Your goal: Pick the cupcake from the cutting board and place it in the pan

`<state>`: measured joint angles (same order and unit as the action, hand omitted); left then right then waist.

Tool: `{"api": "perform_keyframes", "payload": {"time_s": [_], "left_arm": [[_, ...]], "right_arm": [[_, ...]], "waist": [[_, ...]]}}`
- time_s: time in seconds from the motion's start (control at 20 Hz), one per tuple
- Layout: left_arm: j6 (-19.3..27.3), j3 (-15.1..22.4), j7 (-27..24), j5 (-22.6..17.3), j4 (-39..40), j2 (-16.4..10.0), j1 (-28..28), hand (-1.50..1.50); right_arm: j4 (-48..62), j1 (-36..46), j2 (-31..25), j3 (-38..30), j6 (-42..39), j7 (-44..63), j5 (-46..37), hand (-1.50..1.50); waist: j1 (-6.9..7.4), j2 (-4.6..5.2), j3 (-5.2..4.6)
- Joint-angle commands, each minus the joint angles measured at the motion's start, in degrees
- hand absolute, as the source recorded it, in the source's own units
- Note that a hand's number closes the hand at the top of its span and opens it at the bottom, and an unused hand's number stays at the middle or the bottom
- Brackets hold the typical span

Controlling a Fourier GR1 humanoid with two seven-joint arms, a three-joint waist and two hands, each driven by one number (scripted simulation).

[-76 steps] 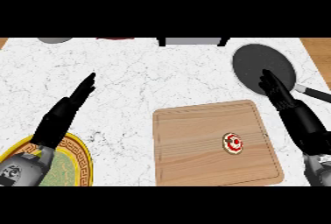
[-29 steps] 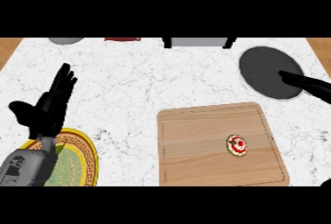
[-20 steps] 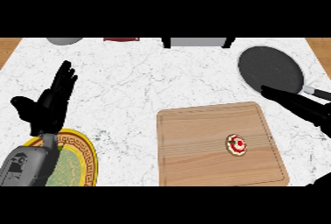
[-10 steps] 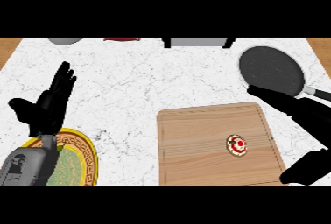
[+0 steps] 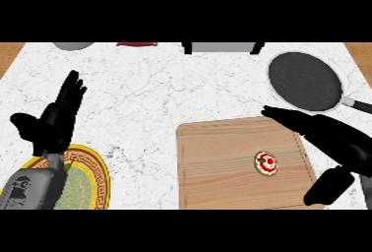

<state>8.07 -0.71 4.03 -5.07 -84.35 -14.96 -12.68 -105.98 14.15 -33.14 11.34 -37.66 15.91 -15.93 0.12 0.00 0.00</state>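
The cupcake, seen from above as a small round with red and white icing, sits on the right half of the wooden cutting board. The dark round pan lies at the back right, its handle running off to the right. My right hand is open over the board's right edge, fingers stretched toward the back left and thumb low near the front corner; the cupcake lies just left of the palm, untouched. My left hand rests open at the left, fingers up.
A yellow-rimmed green plate sits at the front left under my left forearm. Along the back edge stand a grey bowl, a red item and a grey box. White marble counter spreads between them.
My right hand has come from beside the pan toward me and now hangs over the board's right edge near the cupcake. The left hand has stayed put.
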Motion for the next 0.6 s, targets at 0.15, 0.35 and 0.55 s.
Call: {"api": "perform_keyframes", "payload": {"time_s": [0.15, 0.35, 0.55], "left_arm": [[-1.9, -1.0, -2.7, 1.1, 2.6, 1.2, -0.1, 0.00], [-3.9, -3.4, 3.0, -1.5, -3.2, -1.6, 0.6, 0.00], [-0.8, -1.0, 2.5, 2.5, -2.8, 1.9, 0.2, 0.00]], "right_arm": [[1.4, 1.2, 3.0, 2.7, -2.5, 1.1, -8.6, -1.50], [-1.0, -0.1, 3.2, 5.5, -3.5, 3.7, -13.6, -1.50], [4.2, 2.2, 4.4, 5.6, -5.2, 1.7, -17.5, -1.50]], "waist": [[-0.07, 0.05, -0.02], [0.08, -0.07, -0.02], [0.10, -0.03, -0.01]]}}
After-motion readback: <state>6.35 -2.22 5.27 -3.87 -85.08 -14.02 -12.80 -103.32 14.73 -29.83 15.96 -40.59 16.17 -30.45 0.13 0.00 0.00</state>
